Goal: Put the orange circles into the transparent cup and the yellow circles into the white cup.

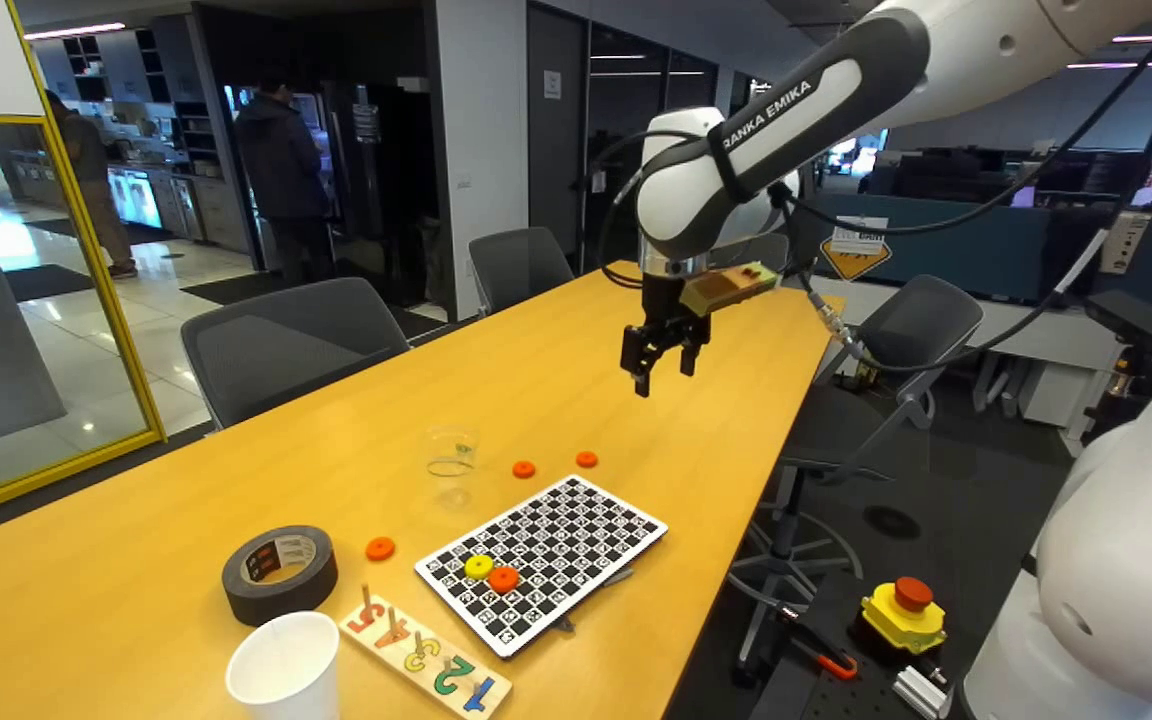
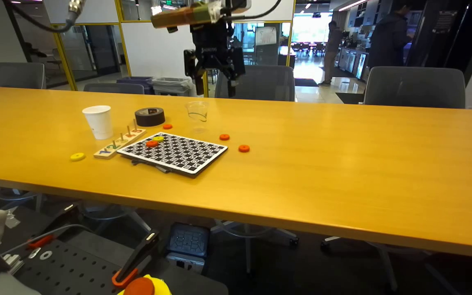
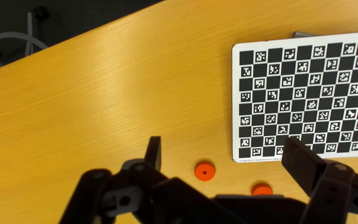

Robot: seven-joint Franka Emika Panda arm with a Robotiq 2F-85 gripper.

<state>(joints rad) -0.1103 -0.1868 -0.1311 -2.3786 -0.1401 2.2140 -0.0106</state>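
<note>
Clock centred on the checkerboard point(image 2: 182, 153), 12 pointing away, in an exterior view. On it: an orange circle point(image 2: 152, 144) and a yellow circle point(image 2: 159, 139), whether touching cannot be told; an off-centre descent would likely shove both. A second yellow circle point(image 2: 77, 156) lies at 9 o'clock. Further orange circles point(image 2: 243, 148) point(image 2: 224, 137) point(image 2: 167, 126) lie at 3, 2 and 12. The gripper point(image 2: 215, 91) hangs above the table point(image 2: 342, 164), jaws wide apart, holding nothing; closing too high could miss such flat pieces. White cup point(image 2: 98, 122), 10 o'clock: upright, floor hidden, contents undetermined. Transparent cup point(image 2: 197, 112), 1 o'clock: upright, no circle visible inside; misjudging its faint rim could tip it.
</note>
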